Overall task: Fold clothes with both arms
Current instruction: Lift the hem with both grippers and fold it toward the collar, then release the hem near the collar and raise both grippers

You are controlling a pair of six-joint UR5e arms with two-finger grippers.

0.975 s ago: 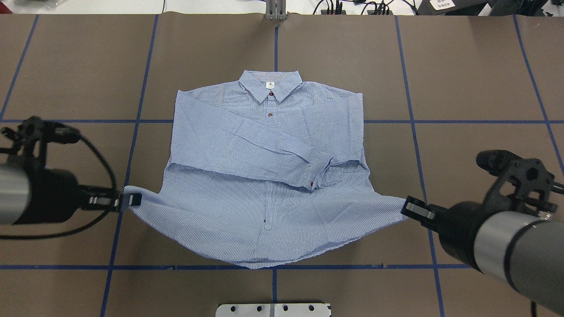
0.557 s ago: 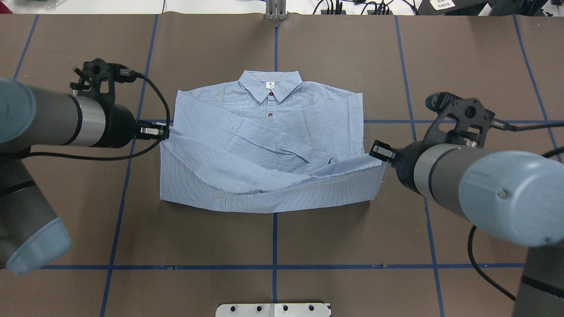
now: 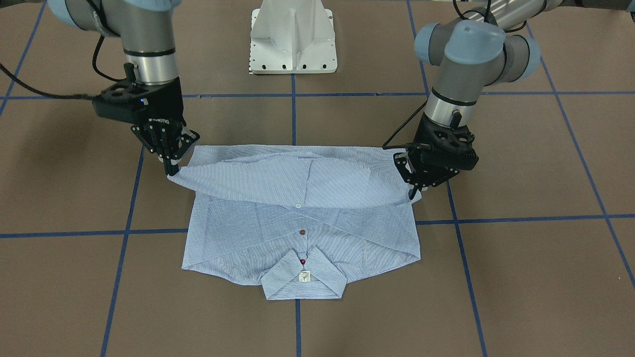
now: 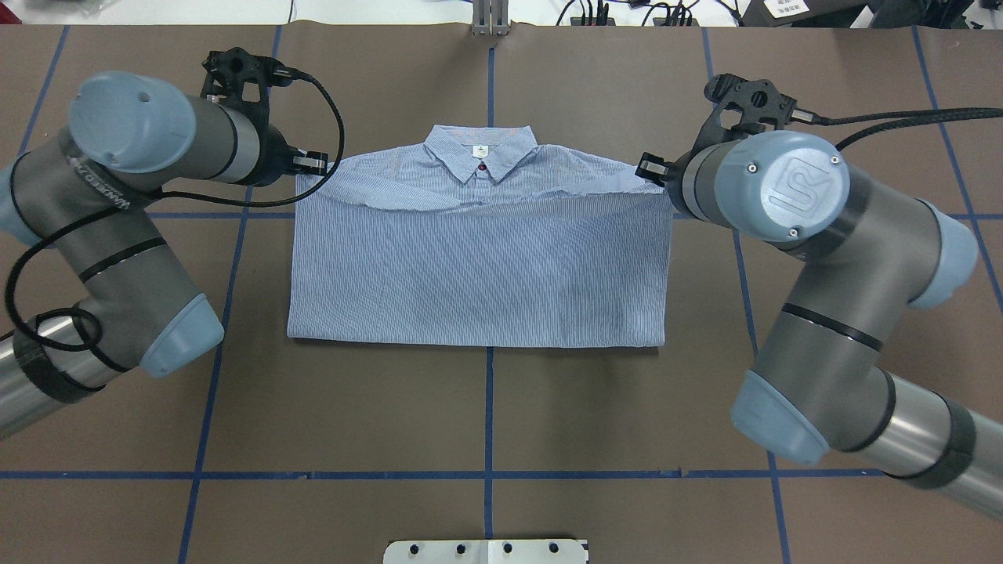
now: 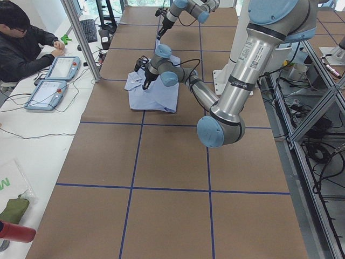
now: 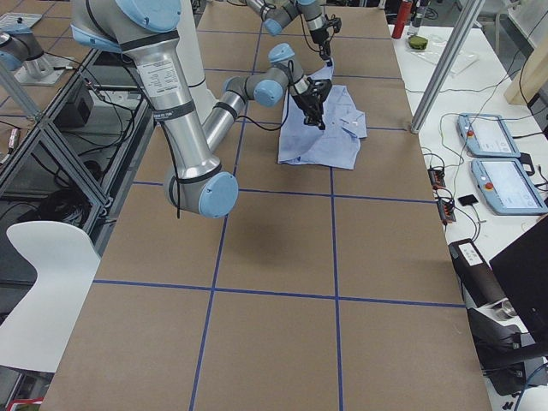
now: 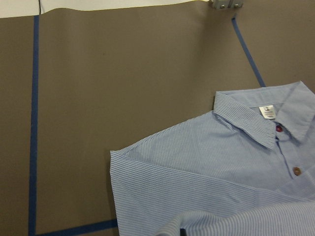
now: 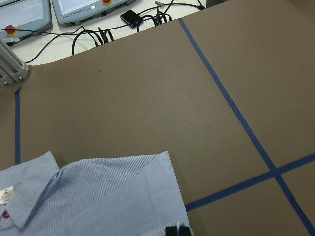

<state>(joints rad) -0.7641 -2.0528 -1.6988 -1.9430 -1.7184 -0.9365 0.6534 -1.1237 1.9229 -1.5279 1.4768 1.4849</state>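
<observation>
The light blue striped shirt (image 4: pixel 478 266) lies flat mid-table, its collar (image 4: pixel 480 149) at the far side. Its lower half is folded up over the sleeves and reaches just below the collar. My left gripper (image 4: pixel 313 163) is shut on the hem corner at the shirt's left shoulder. My right gripper (image 4: pixel 649 168) is shut on the other hem corner at the right shoulder. In the front-facing view the left gripper (image 3: pixel 412 191) and the right gripper (image 3: pixel 171 168) hold the hem slightly lifted above the shirt (image 3: pixel 297 233). Both wrist views show the collar side of the shirt (image 7: pixel 211 172) (image 8: pixel 98 196).
Brown table paper carries a blue tape grid (image 4: pixel 489 407). The white pedestal base (image 3: pixel 292 44) stands at the robot's side. A grey bracket (image 4: pixel 490 19) and cables (image 4: pixel 611 12) sit at the far edge. A person (image 5: pixel 21 43) sits at a side table with pendants (image 5: pixel 51 81).
Both grippers have carried the hem corners from the near side up over the shirt to the shoulders. The lower half now covers the crossed sleeves.
</observation>
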